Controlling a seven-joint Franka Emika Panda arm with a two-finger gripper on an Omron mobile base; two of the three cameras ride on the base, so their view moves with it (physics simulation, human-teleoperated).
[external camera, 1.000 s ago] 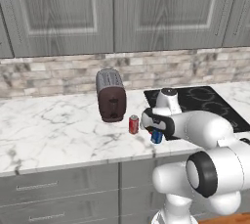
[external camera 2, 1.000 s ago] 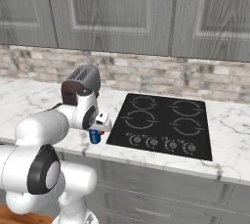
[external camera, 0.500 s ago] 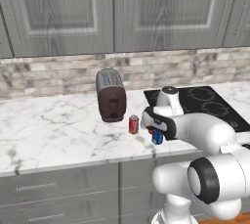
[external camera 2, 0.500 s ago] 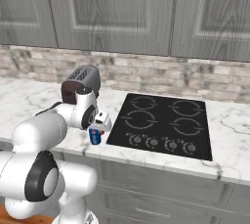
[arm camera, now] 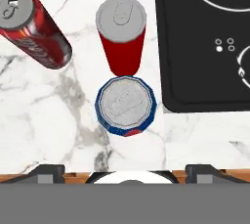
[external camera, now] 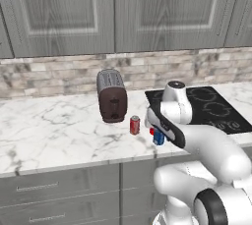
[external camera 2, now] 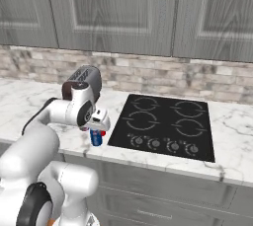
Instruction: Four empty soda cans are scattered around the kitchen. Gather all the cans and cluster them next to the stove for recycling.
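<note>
Blue can (arm camera: 126,103) beside stove (arm camera: 205,42)

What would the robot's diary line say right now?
gripper: open above blue can | two red cans beside it | stove: adjacent

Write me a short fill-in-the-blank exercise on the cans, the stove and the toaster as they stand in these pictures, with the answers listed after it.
1. In the hand view, the number of soda cans standing on the counter is ____.
2. The can directly below the gripper is the colour ____.
3. The blue can stands just off the stove, on its ____ side as the base views show it.
4. The dark appliance behind the far red can is a ____.

Missing words: three; blue; left; toaster
</note>
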